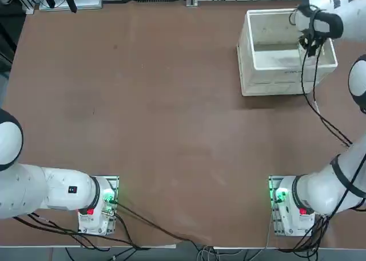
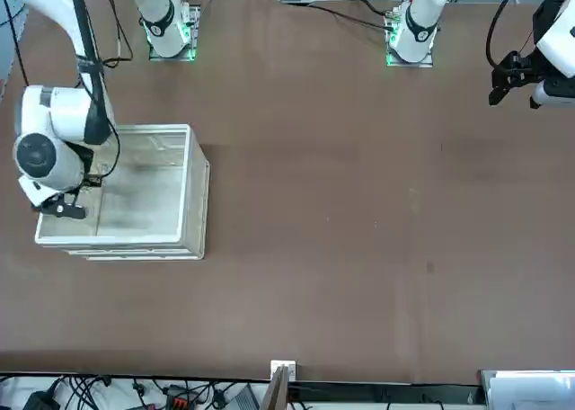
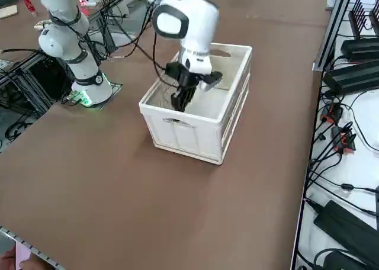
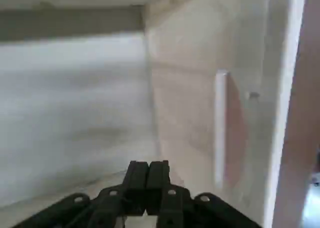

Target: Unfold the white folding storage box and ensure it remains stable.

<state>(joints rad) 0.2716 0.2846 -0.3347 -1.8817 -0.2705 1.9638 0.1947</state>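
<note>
Fingers (image 4: 137,180) together — right gripper (image 4: 149,163) inside storage box (image 3: 195,125) | far inner wall part-hidden

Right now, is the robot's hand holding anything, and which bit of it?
No, it holds nothing. The right gripper is shut with nothing between its fingers, reaching down into the open white box.

Even, bright light falls over the brown matte tabletop (image 1: 171,112), leaving a faint soft shadow at six o'clock of the off-white plastic crate (image 1: 246,72) from overhead. The wrist view is blurred, its crate walls smeared; the other views look fairly crisp.
</note>
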